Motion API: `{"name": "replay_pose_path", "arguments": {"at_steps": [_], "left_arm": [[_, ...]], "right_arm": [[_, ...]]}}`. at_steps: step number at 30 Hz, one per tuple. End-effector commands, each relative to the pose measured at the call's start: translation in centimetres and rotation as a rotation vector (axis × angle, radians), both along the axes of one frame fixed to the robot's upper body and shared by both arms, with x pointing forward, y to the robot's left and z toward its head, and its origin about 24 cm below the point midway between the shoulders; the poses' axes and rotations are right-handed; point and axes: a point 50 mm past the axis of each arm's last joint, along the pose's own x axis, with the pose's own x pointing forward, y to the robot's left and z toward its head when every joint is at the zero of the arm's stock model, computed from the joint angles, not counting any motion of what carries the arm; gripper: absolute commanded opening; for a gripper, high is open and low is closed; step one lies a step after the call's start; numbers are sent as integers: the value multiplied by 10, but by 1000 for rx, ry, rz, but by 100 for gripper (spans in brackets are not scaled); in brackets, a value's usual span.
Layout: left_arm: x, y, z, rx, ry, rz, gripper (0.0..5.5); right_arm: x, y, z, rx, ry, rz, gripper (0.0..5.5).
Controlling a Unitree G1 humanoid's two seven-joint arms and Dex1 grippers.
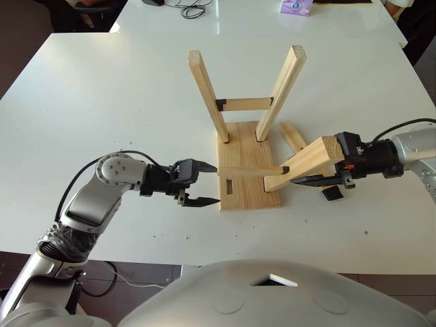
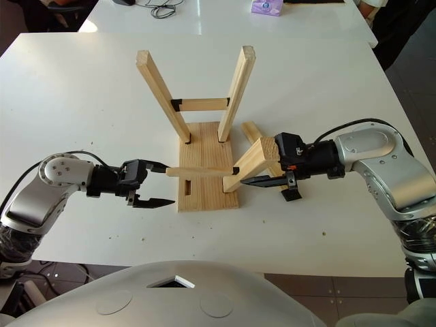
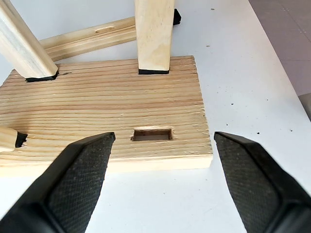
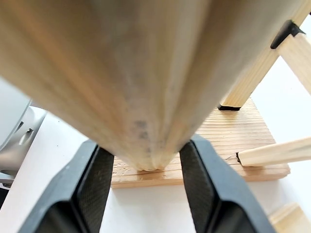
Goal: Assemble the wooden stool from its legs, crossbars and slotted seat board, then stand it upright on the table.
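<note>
Squared wooden leg [image 4: 146,73] between textured pads [image 4: 95,189]

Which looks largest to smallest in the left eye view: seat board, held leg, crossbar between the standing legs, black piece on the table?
1. seat board
2. held leg, though it is raised nearer the camera, which flatters it
3. crossbar
4. black piece, clearly smallest
</note>
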Motion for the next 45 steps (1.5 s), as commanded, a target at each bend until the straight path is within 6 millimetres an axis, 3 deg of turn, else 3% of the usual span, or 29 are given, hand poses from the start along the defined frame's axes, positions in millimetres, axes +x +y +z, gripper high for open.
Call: {"name": "replay_pose_path", "arguments": {"at_steps": [1,7,11,16,22,27,36,45], "left_arm": [[5,1,3,11,-34,21,380],[5,1,-2,15,-47,51,380],[3,3,-3,9,-54,84,380],[-1,12,1,-19,-63,179,380],[4,12,4,-59,-77,267,380],[6,12,6,-59,-82,272,380],[12,12,9,-58,-92,266,380],[19,13,10,-68,-109,292,380]], "right_arm": [[-4,-22,-36,-205,82,-180,256],[-13,-30,-51,-273,51,-277,328],[-13,-38,-38,-253,-15,-362,328],[-16,-46,-21,-187,-147,-600,328],[-33,-32,-50,-104,-14,-807,418],[-33,-44,-70,-144,12,-941,497],[-43,-40,-98,-120,125,-996,497],[-42,-47,-108,-129,111,-1047,364]]}}
